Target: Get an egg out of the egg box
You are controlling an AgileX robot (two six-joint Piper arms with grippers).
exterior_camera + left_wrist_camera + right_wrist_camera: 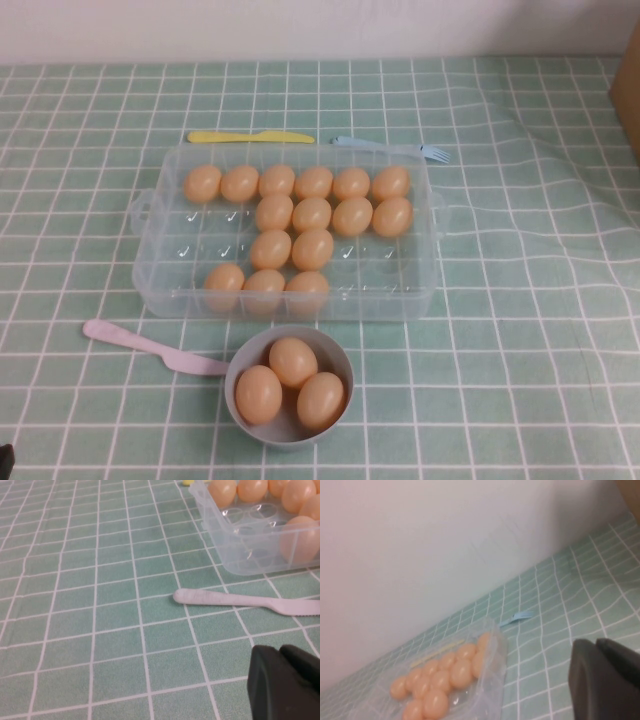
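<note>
A: High view first. Where are the eggs?

B: The clear egg box [288, 232] sits mid-surface, holding eggs [312, 214] mostly toward its 12 and 3 o'clock parts. At 6 o'clock from it, just beside, a grey bowl [240, 365] holds three eggs [293, 361].

A: Anything else on the checked surface [520, 330]?

B: A pink knife [150, 346] at 9 o'clock of the bowl, a yellow knife [250, 137] and blue fork [420, 150] at 12 o'clock of the box.

A: The claws?

B: The left claw [285, 682] hangs low near the pink knife's handle; the right claw [605, 677] is raised, well apart from the box. Both are closed.
</note>
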